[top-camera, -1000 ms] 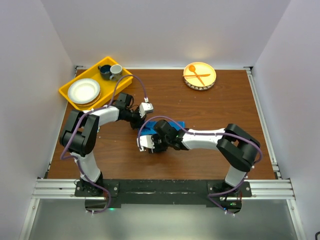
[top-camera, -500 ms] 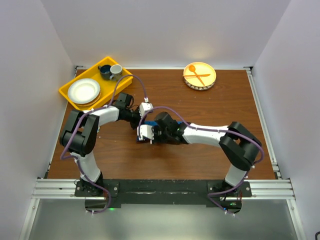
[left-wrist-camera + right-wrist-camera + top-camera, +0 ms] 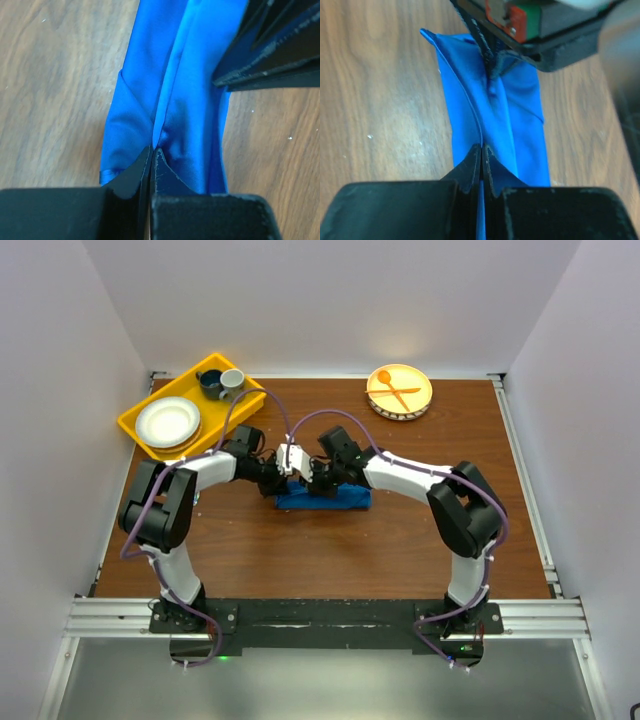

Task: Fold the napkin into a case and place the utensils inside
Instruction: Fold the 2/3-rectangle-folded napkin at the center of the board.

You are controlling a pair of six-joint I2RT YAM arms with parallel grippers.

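A: Napkin [image 3: 340, 500], how far along?

B: Folded into a long, narrow blue band. Lies flat on the table [image 3: 400, 540] near the middle, running from 9 to 3 o'clock in the top view. Looks close to a case, but lumpy along the central seam and not pressed flat.

A: And the grips?

B: Left gripper [image 3: 151, 150] clenched on a ridge of cloth toward the 9 o'clock end. Right gripper [image 3: 481, 148] pinched tight on a raised fold just beside it, with a sliver of blue between the tips.

A: Utensils?

B: No metal spoon or fork visible anywhere. Only an orange spoon and fork [image 3: 393, 390] on a yellow plate [image 3: 425, 388] at 1 o'clock, crossed. At 10 o'clock, a yellow tray [image 3: 130, 426] with a white plate [image 3: 168, 422] and two cups [image 3: 222, 382].

A: So what remains?

B: Probably settling and flattening the fold, letting go, then fetching the orange pair and sliding them in. Roughly halfway at best.
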